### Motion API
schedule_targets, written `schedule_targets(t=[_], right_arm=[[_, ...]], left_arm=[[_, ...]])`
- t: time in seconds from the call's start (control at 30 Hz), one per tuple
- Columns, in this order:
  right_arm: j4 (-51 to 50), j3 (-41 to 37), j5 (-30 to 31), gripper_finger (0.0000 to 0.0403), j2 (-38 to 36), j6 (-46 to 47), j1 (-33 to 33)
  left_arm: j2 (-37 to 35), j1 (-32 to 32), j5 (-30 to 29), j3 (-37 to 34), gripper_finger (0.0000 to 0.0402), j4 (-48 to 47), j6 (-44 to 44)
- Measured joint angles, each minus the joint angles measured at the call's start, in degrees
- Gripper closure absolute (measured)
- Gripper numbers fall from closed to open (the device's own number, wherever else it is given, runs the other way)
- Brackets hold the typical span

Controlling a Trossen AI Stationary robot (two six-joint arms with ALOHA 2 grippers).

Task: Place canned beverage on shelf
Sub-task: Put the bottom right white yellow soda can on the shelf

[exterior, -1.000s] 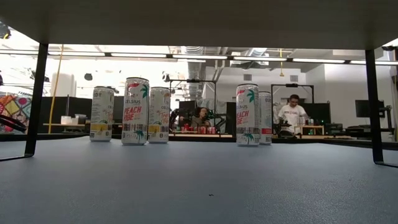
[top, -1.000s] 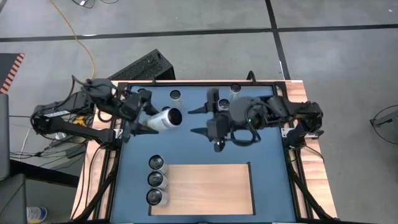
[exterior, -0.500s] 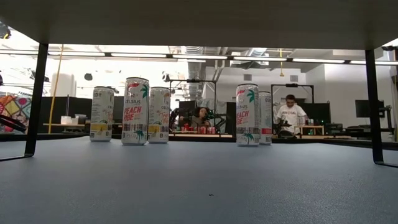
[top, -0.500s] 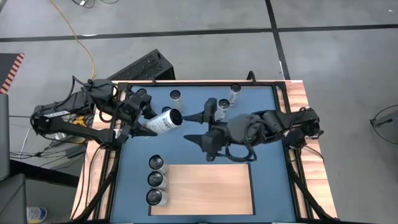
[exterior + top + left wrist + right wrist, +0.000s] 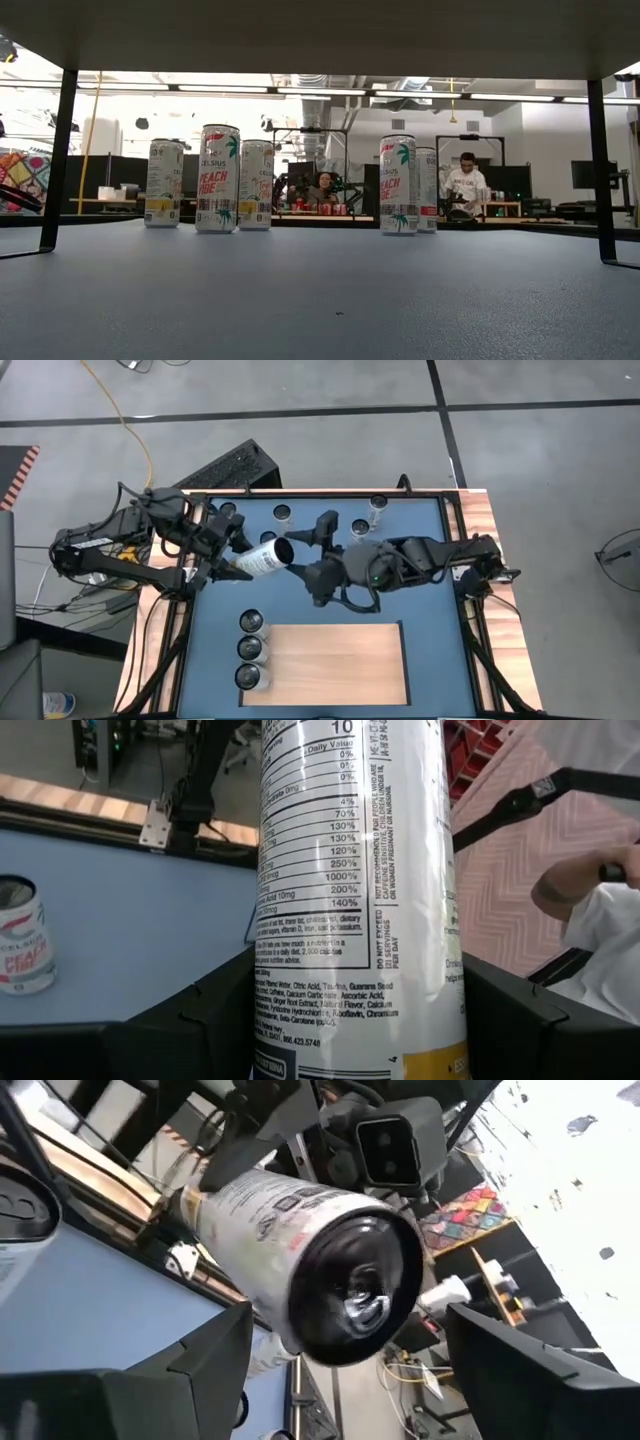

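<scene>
Desk (image 5: 420, 575) surface is matte blue, framed by narrow wooden strips. Low in the overhead frame lies the shelf (image 5: 335, 660), a flat pale wood-grain rectangle, with three upright cans (image 5: 249, 649) lined along its left edge. My left end effector (image 5: 232, 556), left of centre, is clenched on the canned beverage (image 5: 266, 554), a smooth white cylinder held tilted above the blue. My right end effector (image 5: 308, 553) faces its dark top, fingers spread. Five more cans (image 5: 283, 513) stand near the upper edge.
</scene>
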Motion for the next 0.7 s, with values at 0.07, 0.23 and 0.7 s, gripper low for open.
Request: schedule_targets(t=[0.07,0.23,0.7], right_arm=[[0.1,0.0,-2.2,0.0085,0.0,0.0,-0.4],[0.1,0.0,-8.2,0.0085,0.0,-0.3,-1.5],[-2.0,0.0,-16.9,0.0085,0.0,1.6,-3.9]], left_arm=[[0.1,0.0,0.4,0.0,0.0152,-0.5,0.2],[0.6,0.0,2.7,0.1,0.0152,-1.4,0.7],[1.1,0.0,3.9,0.1,0.0152,-3.9,2.7]])
